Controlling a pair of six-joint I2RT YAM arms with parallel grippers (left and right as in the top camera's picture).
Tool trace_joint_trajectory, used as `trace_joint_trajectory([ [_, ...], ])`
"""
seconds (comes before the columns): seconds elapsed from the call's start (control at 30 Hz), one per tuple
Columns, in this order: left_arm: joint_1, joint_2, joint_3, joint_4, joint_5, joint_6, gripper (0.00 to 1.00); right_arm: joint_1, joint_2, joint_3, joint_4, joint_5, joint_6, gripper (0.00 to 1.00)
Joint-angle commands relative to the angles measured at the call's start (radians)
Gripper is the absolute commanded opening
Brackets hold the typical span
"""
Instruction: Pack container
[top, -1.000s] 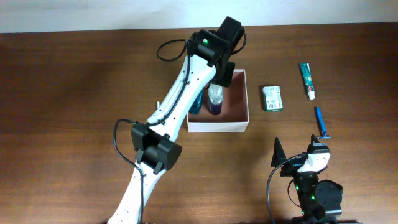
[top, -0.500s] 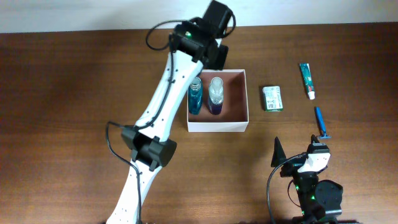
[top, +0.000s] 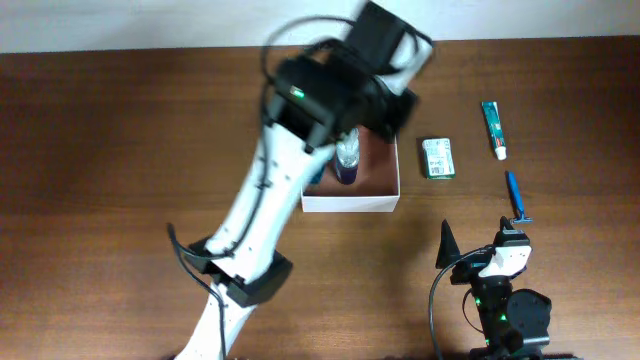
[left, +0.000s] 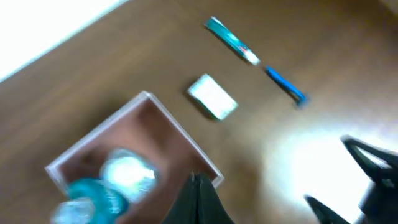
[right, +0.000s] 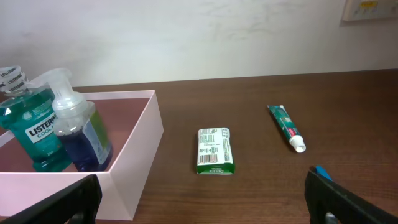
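**Well, two tall bottles in a flimsy box: plenty to knock**

The container (top: 350, 204) sits near the far middle of the table (top: 120, 150), with a blue mouthwash bottle (right: 30, 127) and a purple pump bottle (top: 346, 160) upright in its left half. The right half is bare. The left arm hangs over it, blurred in both its own view and the overhead one. The left pincer (left: 198, 182) looks drawn together on nothing (the blur makes me hedge a little).

The green soap packet (top: 438, 158) lies just right of the box. The toothpaste (top: 494, 128) and blue razor (top: 517, 197) are farther right, all unpacked.

My worry is the bottles. A low or hurried swing towards the soap could catch the pump head, topple both, or shove the thin cardboard wall aside. The soap lies flat, so a pincer that parts late, or drops too far, would scrape the table or skid the packet away.

The right pincer (right: 202, 186), fingers wide apart and empty, waits beside the razor. If both arms go for that side together, they may foul each other.
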Motion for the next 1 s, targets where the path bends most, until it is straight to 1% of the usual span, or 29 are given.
trace_joint_trajectory([
  [0.0, -0.054, 0.008, -0.076, -0.017, -0.018, 0.034, 0.01, -0.005, -0.011, -0.009, 0.000, -0.009, 0.000, 0.99],
  [0.17, -0.087, 0.008, -0.247, 0.023, -0.066, 0.014, 0.01, -0.005, -0.010, -0.009, 0.001, -0.009, 0.000, 0.99],
  [0.27, -0.081, 0.008, -0.368, 0.049, -0.119, -0.027, 0.01, -0.005, -0.010, -0.009, 0.001, -0.009, 0.000, 0.99],
  [0.43, -0.064, 0.008, -0.534, 0.101, -0.119, -0.027, 0.01, -0.005, -0.010, -0.009, 0.001, -0.009, 0.000, 0.99],
  [0.5, -0.063, 0.008, -0.592, 0.145, -0.119, -0.026, 0.01, -0.005, -0.011, -0.009, 0.001, -0.009, 0.000, 0.99],
  [0.7, -0.055, 0.008, -0.718, 0.271, -0.144, -0.027, 0.01, -0.005, -0.011, -0.009, 0.001, -0.009, 0.000, 0.99],
  [0.83, -0.041, 0.008, -0.781, 0.307, -0.180, -0.027, 0.01, -0.005, -0.011, -0.009, 0.001, -0.009, 0.000, 0.99],
  [0.97, -0.018, 0.008, -0.809, 0.306, -0.201, -0.046, 0.01, -0.005, -0.011, -0.009, 0.001, -0.009, 0.000, 0.99],
])
